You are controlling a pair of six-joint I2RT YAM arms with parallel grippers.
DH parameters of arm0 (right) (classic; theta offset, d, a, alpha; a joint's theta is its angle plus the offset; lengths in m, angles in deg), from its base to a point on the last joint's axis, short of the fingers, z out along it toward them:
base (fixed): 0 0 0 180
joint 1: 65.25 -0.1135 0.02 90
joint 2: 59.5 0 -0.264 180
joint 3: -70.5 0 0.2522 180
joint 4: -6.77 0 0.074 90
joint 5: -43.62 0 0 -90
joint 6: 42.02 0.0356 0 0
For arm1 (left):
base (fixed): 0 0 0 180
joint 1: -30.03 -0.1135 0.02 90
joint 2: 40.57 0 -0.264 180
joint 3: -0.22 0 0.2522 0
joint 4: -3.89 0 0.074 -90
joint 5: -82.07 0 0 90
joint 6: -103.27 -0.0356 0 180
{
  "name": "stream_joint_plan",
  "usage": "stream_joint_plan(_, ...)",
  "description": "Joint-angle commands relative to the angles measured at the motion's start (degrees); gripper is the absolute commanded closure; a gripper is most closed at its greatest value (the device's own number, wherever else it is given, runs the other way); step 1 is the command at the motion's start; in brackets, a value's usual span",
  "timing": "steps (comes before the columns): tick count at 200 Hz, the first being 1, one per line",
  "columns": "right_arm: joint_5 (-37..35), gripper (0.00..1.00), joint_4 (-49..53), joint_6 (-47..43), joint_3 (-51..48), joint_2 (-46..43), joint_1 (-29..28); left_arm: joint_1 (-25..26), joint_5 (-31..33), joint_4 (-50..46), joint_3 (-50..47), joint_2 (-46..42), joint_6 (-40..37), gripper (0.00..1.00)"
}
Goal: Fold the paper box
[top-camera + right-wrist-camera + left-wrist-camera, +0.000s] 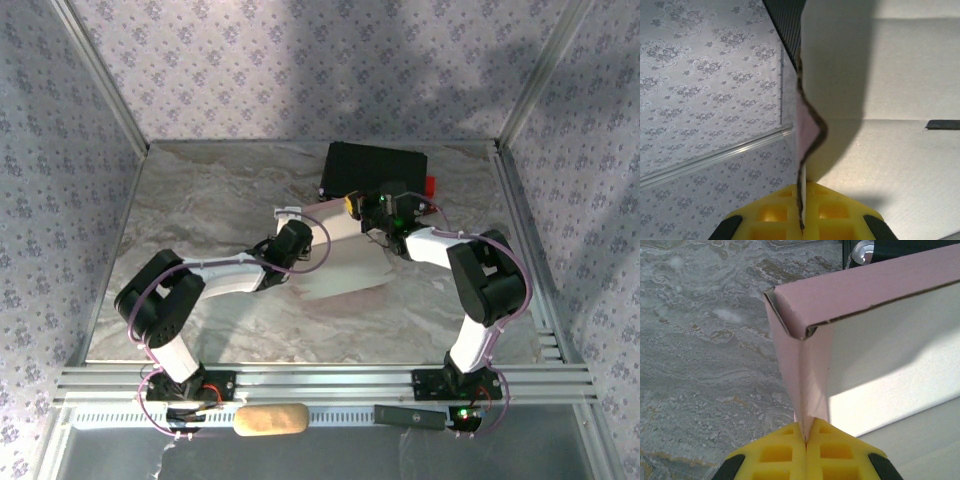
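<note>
The paper box [345, 272] sits mid-worktop [200, 200], just before the black case [375, 165] — thin, light card, probably stiff only at creases; left hand [805, 439] pinches a pink corner wall; right hand [801, 212] pinches another raised edge — best gripped near folds.

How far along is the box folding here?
Done: one wall of the pink paper box stands upright, its corner creased. In hand: the left gripper and right gripper are each shut on an edge of the card. Left: the wide pale panel looks flat, so the remaining walls and closing seem undone.
</note>
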Motion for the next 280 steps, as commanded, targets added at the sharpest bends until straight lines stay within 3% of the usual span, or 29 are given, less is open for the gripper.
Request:
stream_joint_plan(1, 0.3, 1.00, 2.0, 1.2, -0.5, 1.4, -0.8, -0.9, -5.8, 1.1, -1.8, 2.4, -2.6, 0.95)
stream_joint_plan(24, 0.5, 1.00, 1.9, 1.3, -0.4, 1.4, -0.7, -1.7, -7.9, 5.1, -4.1, 3.1, -3.3, 0.88)
stream_joint_plan(51, 0.9, 1.00, 2.9, 1.3, 0.2, 1.3, -0.6, -2.6, -9.3, 9.4, -6.1, 4.5, -3.6, 0.87)
stream_joint_plan(134, 1.2, 1.00, 4.2, 1.5, 1.1, 1.1, -0.5, -2.6, -8.3, 14.2, -7.8, 6.5, -4.3, 0.76)
stream_joint_plan(194, 1.3, 1.00, 4.4, 1.5, 0.9, 0.8, -0.3, -2.7, -7.5, 14.8, -8.2, 7.4, -4.1, 1.00)
stream_joint_plan(206, 1.2, 1.00, 4.7, 1.5, 0.8, 0.6, -0.4, -2.4, -6.7, 14.5, -8.1, 7.2, -3.6, 1.00)
stream_joint_plan(243, 0.2, 1.00, 6.0, 1.4, 0.8, 0.0, -0.8, 0.8, 3.7, 6.1, -4.1, 8.0, -0.7, 1.00)
stream_joint_plan(280, -0.4, 1.00, 7.1, 1.6, 0.5, -0.3, -1.0, 5.0, 18.1, -12.1, 4.8, 12.0, 8.0, 1.00)
